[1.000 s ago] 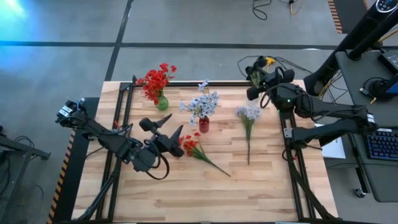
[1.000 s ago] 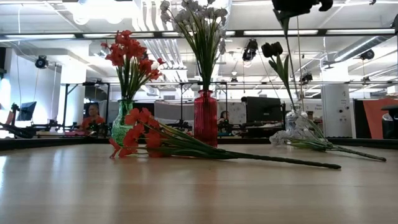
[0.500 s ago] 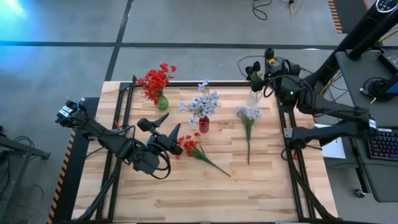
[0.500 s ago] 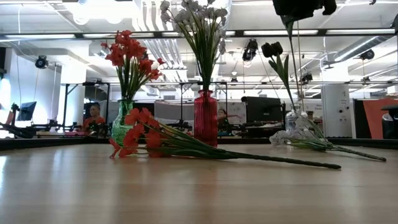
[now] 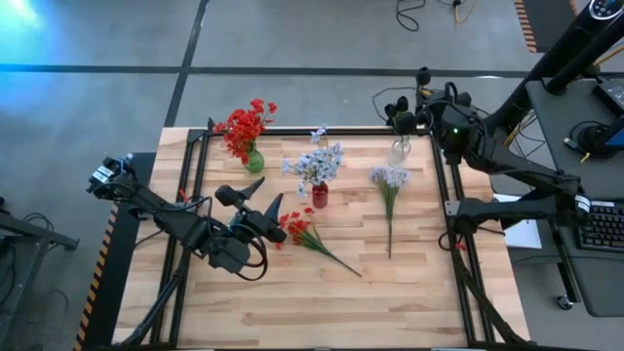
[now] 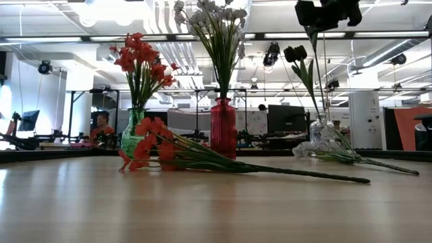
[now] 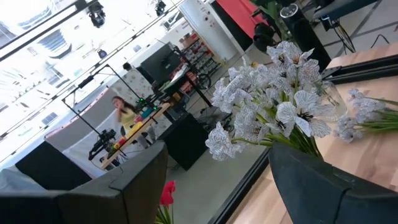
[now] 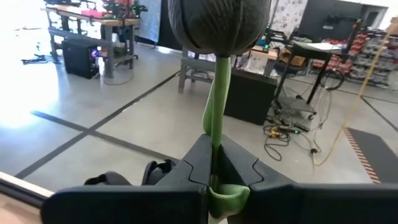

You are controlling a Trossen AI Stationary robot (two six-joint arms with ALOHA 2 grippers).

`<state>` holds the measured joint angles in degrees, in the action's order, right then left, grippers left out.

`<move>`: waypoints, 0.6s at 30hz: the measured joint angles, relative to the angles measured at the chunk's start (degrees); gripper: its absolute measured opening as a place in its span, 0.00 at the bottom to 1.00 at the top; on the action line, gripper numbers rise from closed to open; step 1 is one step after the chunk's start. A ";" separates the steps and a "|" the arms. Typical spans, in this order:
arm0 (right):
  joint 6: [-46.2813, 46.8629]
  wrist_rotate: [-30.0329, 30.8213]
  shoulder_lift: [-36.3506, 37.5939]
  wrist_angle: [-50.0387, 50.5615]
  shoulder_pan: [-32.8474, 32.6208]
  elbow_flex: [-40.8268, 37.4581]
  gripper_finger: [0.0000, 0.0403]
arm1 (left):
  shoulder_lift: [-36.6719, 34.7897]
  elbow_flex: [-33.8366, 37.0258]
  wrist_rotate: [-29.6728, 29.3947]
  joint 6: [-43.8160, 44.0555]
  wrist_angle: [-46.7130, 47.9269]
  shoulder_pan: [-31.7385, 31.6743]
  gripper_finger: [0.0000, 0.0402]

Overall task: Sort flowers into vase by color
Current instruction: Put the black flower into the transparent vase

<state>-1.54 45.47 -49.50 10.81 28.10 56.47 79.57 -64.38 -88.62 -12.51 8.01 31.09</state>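
Observation:
My right gripper [image 5: 425,105] is at the table's far right corner, above the clear vase [image 5: 400,151], shut on a dark-budded flower [image 8: 217,25]. Another dark bud [image 6: 295,52] stands in that clear vase [image 6: 320,131]. My left gripper [image 5: 265,197] hangs open at the table's middle, beside a loose red flower stem [image 5: 307,234] lying flat. Its wrist view looks between the fingers at pale blue-white blooms [image 7: 273,106]. Red flowers stand in a green vase [image 5: 253,159], and pale ones stand in a red vase [image 5: 320,195]. A loose pale stem [image 5: 390,200] lies flat on the table's right half. My right gripper pinches the dark flower's green stalk [image 8: 217,124] between its two fingers, a short way below the bud. The fingers lie across the stalk. The flower stands upright in the hold, bud above the fingers, and its stalk [image 6: 314,47] hangs down toward the clear vase.
A dark metal frame [image 5: 195,175] runs along the table's left and right sides. Bare wood [image 5: 322,302] fills the near half of the table. A person [image 6: 101,125] sits in the room beyond the far edge. A keyboard [image 5: 597,226] and a desk stand off the table's right.
My right gripper has carried the dark flower from over the table toward the far right corner, still shut on its stalk. The left arm and the flowers on the table have stayed put.

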 joint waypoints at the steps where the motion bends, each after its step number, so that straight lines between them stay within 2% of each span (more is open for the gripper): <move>1: 0.02 -0.79 0.00 0.00 0.18 0.00 0.03 | 0.00 0.00 0.00 0.00 0.02 0.00 0.65; 18: 0.90 -4.57 -0.17 -0.96 2.61 -0.28 0.03 | -0.02 0.00 0.02 -0.02 0.15 -0.02 0.65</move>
<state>-0.64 40.91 -49.67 9.85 30.71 56.18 79.55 -64.38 -88.60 -12.53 8.16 31.07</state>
